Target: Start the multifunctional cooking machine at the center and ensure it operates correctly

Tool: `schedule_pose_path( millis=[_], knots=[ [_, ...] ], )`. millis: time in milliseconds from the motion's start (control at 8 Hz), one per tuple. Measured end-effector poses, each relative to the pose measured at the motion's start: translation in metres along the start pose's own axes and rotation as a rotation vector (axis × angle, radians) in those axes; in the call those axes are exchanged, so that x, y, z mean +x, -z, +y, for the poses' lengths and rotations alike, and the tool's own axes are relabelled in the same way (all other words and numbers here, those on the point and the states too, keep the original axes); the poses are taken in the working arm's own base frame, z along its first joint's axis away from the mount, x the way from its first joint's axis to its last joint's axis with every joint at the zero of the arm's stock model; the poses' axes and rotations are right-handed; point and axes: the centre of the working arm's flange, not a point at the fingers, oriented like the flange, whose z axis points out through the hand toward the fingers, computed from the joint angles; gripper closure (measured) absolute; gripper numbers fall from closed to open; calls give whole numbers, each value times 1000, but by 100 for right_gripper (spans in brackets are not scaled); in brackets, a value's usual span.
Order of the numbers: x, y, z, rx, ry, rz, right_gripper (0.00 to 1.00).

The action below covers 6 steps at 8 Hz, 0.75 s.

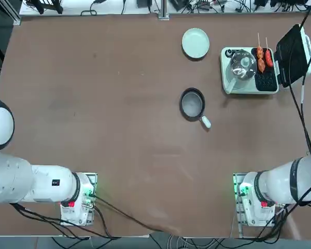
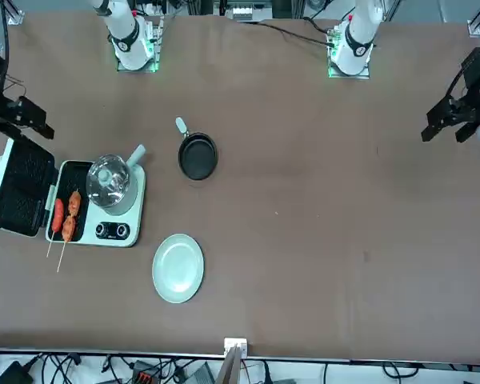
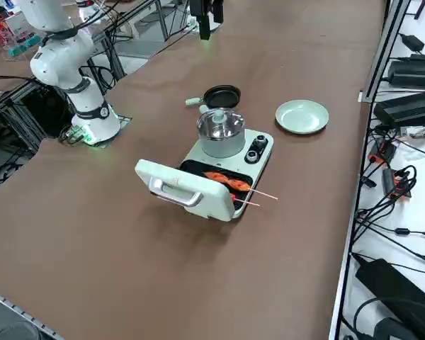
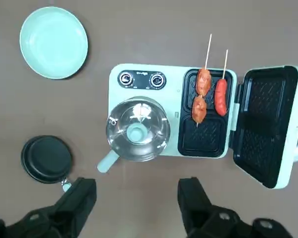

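The right gripper [image 4: 137, 198] is up in the air above the table, looking straight down at the cooking machine [image 4: 144, 144] from the robot's side of it. Its two black fingers [image 4: 82, 196] are spread wide apart with nothing between them — just bare table [image 4: 139, 29] showing in the gap. In the front view the gripper [image 2: 20, 116] hangs at the far left, over the open lid.

Going left to right in the wrist view: one round pale green plate [image 4: 53, 42], empty, and near it one small dark frying pan [image 4: 46, 159] with a short white handle. Both sit apart from the machine. Then the machine itself: one pale mint body, two small knobs [image 4: 125, 78] side by side on its corner panel, one steel pot [image 4: 137, 130] with a glass lid, and one black grill plate [image 4: 206, 116] beside the pot. On the grill lie two skewers [image 4: 202, 89] — one with two sausage pieces, the other with one longer red sausage — sticks poking out past the edge. The hinged lid [image 4: 268, 131] is flipped fully open, ridged black inside facing up.

From overhead, the machine [image 1: 249, 70] sits toward the table's far right, not the middle; the pan [image 1: 192, 103] is nearer the centre.
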Motion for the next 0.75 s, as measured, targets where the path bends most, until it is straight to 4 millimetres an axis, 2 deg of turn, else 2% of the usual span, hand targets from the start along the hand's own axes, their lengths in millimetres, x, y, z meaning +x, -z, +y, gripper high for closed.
schedule_pose_path(
  millis=[250, 750],
  knots=[
    [-9, 5, 0, 4, -17, 6, 0],
    [-23, -5, 4, 13, -31, 11, 0]
  ],
)
